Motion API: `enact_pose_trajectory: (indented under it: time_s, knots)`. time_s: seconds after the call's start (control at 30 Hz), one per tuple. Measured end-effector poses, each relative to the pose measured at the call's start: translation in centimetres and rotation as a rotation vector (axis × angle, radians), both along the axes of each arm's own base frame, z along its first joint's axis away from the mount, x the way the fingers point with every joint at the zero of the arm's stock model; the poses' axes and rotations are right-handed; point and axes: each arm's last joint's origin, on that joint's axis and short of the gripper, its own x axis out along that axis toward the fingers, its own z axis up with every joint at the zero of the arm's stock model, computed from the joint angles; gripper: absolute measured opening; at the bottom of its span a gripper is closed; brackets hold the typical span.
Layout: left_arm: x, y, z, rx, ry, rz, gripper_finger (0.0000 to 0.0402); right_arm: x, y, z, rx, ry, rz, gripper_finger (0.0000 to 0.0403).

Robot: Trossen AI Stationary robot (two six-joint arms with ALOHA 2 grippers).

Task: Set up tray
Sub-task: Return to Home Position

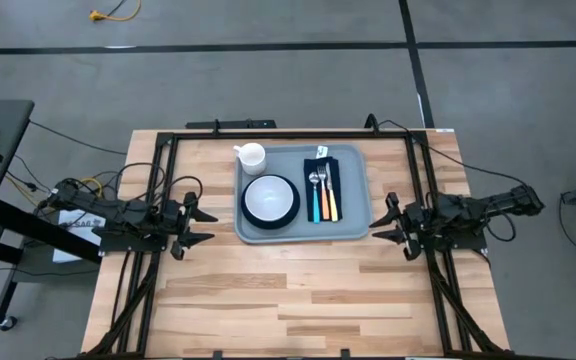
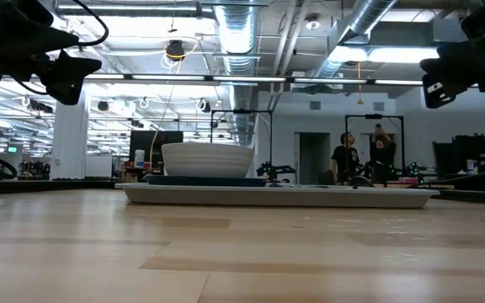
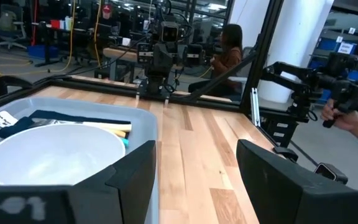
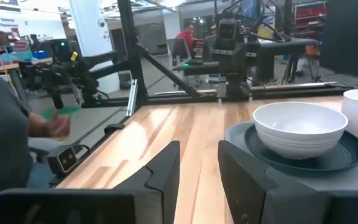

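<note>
The grey-blue tray lies flat in the far middle of the wooden table. On it a white bowl sits in a dark round plate. A white cup stands at the tray's far left corner. A dark napkin carries cutlery with a teal handle and an orange handle. My left gripper hovers open just left of the tray, with nothing between its fingers. My right gripper hovers open just right of the tray, also with nothing between its fingers.
Black frame rails run along the table's far edge and both sides. Bare wood stretches from the tray to the near edge. People stand in the room beyond the table, and a person's hand shows off the table.
</note>
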Motion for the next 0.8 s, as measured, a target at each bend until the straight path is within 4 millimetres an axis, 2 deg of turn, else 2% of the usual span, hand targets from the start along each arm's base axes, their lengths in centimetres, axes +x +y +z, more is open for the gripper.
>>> enact_pose_trajectory:
  time_s: [0.8]
  knots:
    - [0.0, 0.01, 0.0, 0.004, 0.0, 0.001, 0.0213, 0.01, -0.01, -0.06, 0.001, 0.003, -0.003, 0.0102]
